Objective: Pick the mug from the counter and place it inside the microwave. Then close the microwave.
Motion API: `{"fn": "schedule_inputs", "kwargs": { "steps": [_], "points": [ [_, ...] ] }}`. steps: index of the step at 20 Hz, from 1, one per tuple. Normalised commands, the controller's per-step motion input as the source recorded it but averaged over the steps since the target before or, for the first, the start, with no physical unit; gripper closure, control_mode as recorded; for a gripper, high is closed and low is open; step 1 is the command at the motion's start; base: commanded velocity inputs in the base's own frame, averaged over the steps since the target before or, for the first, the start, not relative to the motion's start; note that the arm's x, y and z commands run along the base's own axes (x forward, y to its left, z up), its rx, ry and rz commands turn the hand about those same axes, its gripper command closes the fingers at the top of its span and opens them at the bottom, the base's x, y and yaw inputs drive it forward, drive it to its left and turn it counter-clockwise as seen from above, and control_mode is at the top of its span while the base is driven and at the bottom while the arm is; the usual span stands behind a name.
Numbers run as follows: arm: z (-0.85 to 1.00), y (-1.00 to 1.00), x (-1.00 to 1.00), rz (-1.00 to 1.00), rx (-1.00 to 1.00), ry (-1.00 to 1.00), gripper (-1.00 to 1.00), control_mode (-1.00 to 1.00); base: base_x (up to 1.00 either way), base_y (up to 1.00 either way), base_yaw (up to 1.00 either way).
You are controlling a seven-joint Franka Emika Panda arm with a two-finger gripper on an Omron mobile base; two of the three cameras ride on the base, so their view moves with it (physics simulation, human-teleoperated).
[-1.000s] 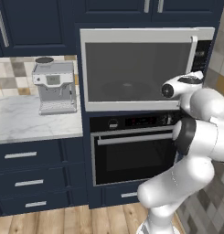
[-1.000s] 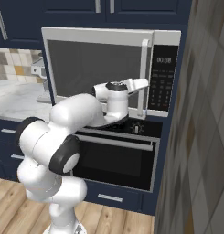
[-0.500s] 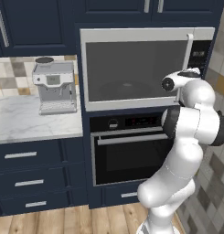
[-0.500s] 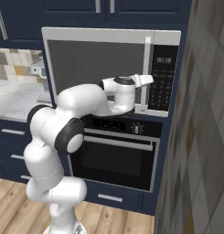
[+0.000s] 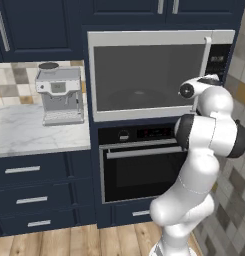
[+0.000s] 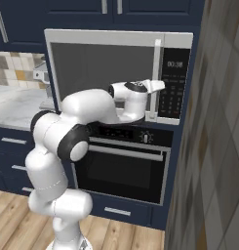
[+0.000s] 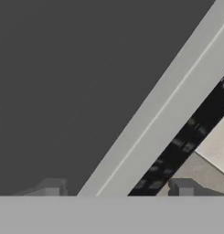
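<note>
My claw (image 7: 115, 189) is right in front of the microwave (image 5: 144, 75), its fingertips (image 7: 51, 187) apart on both sides of the upright silver handle (image 7: 163, 109) by the shut door's right edge, and I cannot see the mug.

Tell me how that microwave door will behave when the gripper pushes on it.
The microwave door looks like a stiff glass panel; it should probably move as one piece without flexing. It already sits flush, so a push likely moves nothing. The smooth handle may be slippery under the gripper.
</note>
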Motion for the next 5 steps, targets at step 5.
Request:
{"fn": "schedule_inputs", "kwargs": {
  "steps": [5],
  "points": [
    [0.00,-0.08,0.21,0.02,0.00,0.00,-1.00,-1.00,0.00,0.00,0.00]
  ]
}}
